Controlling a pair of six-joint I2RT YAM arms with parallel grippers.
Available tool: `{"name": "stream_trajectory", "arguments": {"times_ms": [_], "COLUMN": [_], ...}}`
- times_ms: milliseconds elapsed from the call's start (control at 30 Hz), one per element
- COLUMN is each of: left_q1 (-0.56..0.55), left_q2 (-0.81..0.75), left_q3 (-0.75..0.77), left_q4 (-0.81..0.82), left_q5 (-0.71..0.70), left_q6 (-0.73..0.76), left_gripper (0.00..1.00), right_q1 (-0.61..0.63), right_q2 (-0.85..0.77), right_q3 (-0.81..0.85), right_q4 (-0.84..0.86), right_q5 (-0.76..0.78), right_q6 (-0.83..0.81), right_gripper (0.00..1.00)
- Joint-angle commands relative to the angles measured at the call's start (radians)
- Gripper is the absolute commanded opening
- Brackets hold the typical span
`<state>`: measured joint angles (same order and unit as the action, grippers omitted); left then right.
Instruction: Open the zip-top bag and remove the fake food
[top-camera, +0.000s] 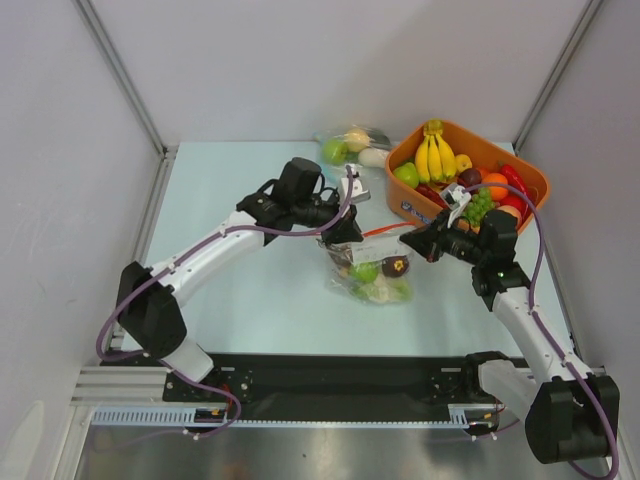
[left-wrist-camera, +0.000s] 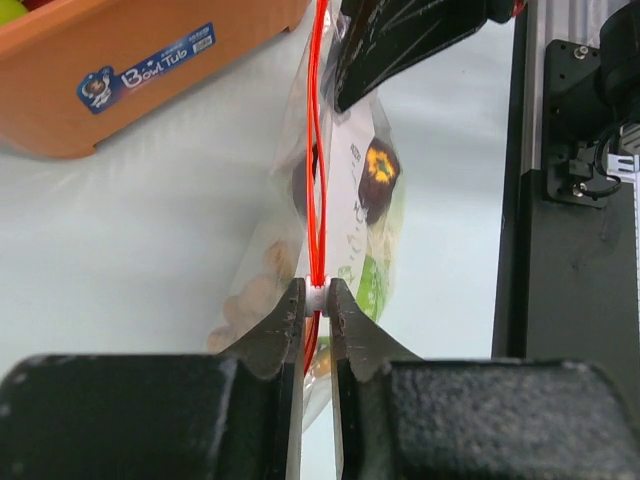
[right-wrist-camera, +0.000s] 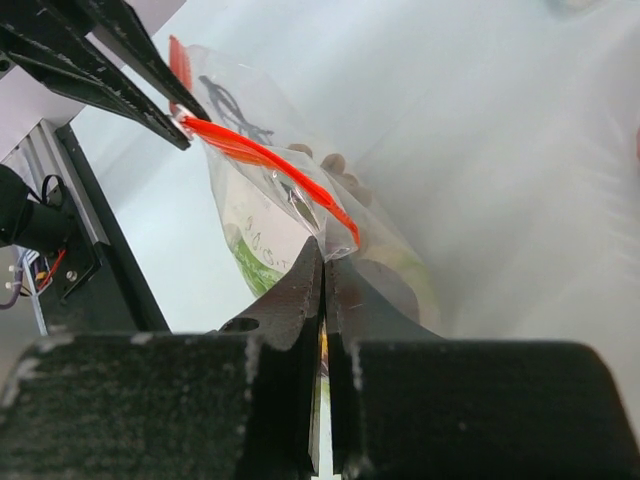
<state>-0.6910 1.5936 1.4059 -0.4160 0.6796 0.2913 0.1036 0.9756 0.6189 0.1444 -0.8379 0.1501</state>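
Observation:
The zip-top bag (top-camera: 372, 272) hangs stretched between my two grippers above the table, its orange-red zip strip (top-camera: 383, 231) on top. My left gripper (top-camera: 340, 235) is shut on the white zip slider (left-wrist-camera: 317, 297) at the strip's left end. My right gripper (top-camera: 418, 245) is shut on the bag's plastic corner (right-wrist-camera: 325, 262) just below the strip's (right-wrist-camera: 270, 165) right end. The fake food is inside the bag: a green piece (top-camera: 364, 271), a dark maroon piece (left-wrist-camera: 378, 175) and brownish pieces (left-wrist-camera: 250, 295).
An orange basket (top-camera: 497, 146) of toy fruit with a yellow banana bunch (top-camera: 435, 155) stands at the back right, close behind my right gripper. A second clear bag (top-camera: 350, 145) with a green apple lies at the back centre. Black rails run along the near edge.

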Motion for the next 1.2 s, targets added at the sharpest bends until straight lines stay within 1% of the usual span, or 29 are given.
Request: {"name": "stream_trajectory", "arguments": {"times_ms": [0, 233, 367, 433, 500, 633, 867, 967, 1167], "left_q1": [0.022, 0.044, 0.053, 0.057, 0.062, 0.062, 0.062, 0.062, 0.061], "left_q2": [-0.078, -0.167, -0.228, -0.264, -0.29, -0.377, -0.53, -0.598, -0.695], "left_q3": [-0.027, -0.123, -0.179, -0.212, -0.235, -0.303, -0.404, -0.438, -0.499], "left_q4": [-0.026, -0.015, -0.014, -0.017, -0.012, -0.001, -0.003, -0.01, -0.029], "left_q5": [-0.018, -0.052, -0.132, -0.149, -0.173, -0.19, -0.27, -0.316, -0.341], "left_q6": [0.034, 0.016, -0.01, -0.032, -0.059, -0.099, -0.161, -0.191, -0.242], "left_gripper": [0.01, 0.0, 0.0, 0.0, 0.0, 0.0, 0.0, 0.0, 0.0], "right_q1": [-0.015, -0.018, -0.018, -0.015, -0.001, 0.083, 0.165, 0.194, 0.217], "right_q2": [-0.012, 0.015, 0.061, 0.081, 0.119, 0.201, 0.365, 0.446, 0.583], "right_q3": [0.028, 0.103, 0.163, 0.203, 0.232, 0.314, 0.444, 0.516, 0.617], "right_q4": [0.02, -0.06, -0.081, -0.086, -0.092, -0.126, -0.106, -0.105, -0.086], "right_q5": [0.057, 0.129, 0.163, 0.171, 0.181, 0.255, 0.338, 0.37, 0.445], "right_q6": [-0.006, -0.047, -0.06, -0.06, -0.07, -0.107, -0.101, -0.096, -0.077], "right_gripper": [0.0, 0.0, 0.0, 0.0, 0.0, 0.0, 0.0, 0.0, 0.0]}}
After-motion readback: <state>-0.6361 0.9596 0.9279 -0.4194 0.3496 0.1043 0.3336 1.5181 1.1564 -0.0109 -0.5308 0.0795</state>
